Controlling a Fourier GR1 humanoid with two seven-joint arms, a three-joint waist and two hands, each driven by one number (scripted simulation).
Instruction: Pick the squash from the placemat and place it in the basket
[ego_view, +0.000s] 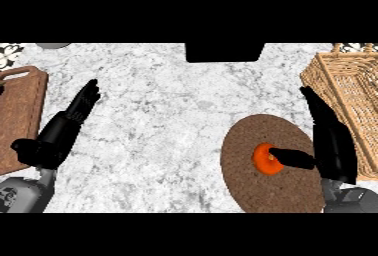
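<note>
An orange squash (264, 159) lies near the middle of a round brown placemat (255, 187) at the lower right of the counter. My right hand (331, 145) stands at the placemat's right edge, fingers straight and pointing up the view, thumb (294, 157) reaching left over the squash's right side. The fingers are not curled round it. The wicker basket (347, 82) sits at the right edge, just beyond the right hand. My left hand (63, 127) rests open at the left, fingers up, holding nothing.
A brown wooden board (21, 110) lies along the left edge, beside the left hand. A black object (224, 51) sits at the counter's far edge in the middle. White marble counter (162, 135) spreads between the two hands.
</note>
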